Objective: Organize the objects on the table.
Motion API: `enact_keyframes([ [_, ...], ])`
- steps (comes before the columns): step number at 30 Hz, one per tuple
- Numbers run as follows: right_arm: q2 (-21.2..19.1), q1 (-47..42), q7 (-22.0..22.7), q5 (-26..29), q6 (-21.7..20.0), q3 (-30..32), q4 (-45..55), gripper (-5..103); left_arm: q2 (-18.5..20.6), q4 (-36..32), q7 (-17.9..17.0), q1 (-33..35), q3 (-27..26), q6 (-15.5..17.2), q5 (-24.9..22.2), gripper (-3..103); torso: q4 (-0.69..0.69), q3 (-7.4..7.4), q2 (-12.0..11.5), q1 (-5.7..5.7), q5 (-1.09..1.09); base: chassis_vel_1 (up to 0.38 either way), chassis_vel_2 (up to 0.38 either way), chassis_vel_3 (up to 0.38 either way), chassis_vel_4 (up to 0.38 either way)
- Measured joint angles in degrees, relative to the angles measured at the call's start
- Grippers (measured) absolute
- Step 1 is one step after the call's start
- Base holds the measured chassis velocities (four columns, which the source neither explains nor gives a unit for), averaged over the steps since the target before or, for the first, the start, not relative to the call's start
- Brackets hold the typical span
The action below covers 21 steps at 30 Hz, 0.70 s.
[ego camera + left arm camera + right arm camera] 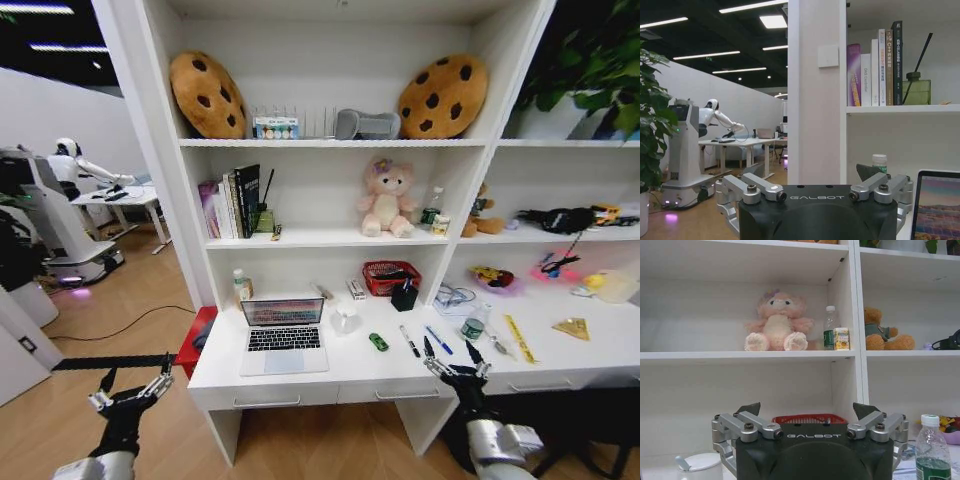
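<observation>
On the white table (pixel 340 372) an open silver laptop (pixel 283 335) sits at the left. A tiny green toy car (pixel 378 342), a black pen (pixel 410 341), a blue pen (pixel 438 340) and a yellow ruler (pixel 520 338) lie to its right. My right gripper (pixel 450 352) hovers open at the desk's front edge, just in front of the pens, holding nothing. Off the desk's left end, my left gripper (pixel 135 378) is held level and open, empty. In the left wrist view that gripper (pixel 807 176) faces the shelf's side panel, with the laptop (pixel 937 205) at the edge.
A white mug (pixel 345 318), black pen holder (pixel 404 295), red basket (pixel 391 277) and green-labelled bottle (pixel 473 322) stand behind the clutter. A red bin (pixel 195 340) sits on the floor by the desk's left end. Shelves with books and plush toys rise above.
</observation>
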Motion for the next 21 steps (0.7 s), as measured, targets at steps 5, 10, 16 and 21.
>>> enact_keyframes([
  [5, 0.36, 0.13, -0.07, -0.1, 0.07, -0.12, -0.45, 100, -0.25, 0.16, 0.06, -0.02, -0.05, -0.13, -0.02, 100, 0.02, 0.0, 0.0, 0.0, 0.01, -0.152, 0.144, 0.144, -0.142],
  [10, 0.64, 0.15, -0.08, -0.26, 0.19, -0.22, -0.72, 100, -0.24, 0.16, 0.09, 0.01, -0.2, -0.18, -0.03, 100, 0.02, 0.0, 0.0, 0.0, 0.01, -0.133, 0.152, 0.15, -0.145],
  [16, 0.63, 0.16, -0.08, -0.42, 0.27, -0.1, -0.83, 100, -0.38, 0.31, 0.11, 0.04, -0.18, -0.33, -0.03, 100, 0.01, 0.0, 0.0, 0.0, 0.02, -0.152, 0.149, 0.138, -0.156],
  [21, 0.85, 0.02, -0.01, -0.68, 0.32, -0.06, -0.85, 100, -0.41, 0.36, 0.12, 0.01, -0.11, -0.37, 0.01, 100, 0.01, 0.0, 0.0, -0.01, 0.01, -0.136, 0.142, 0.154, -0.135],
])
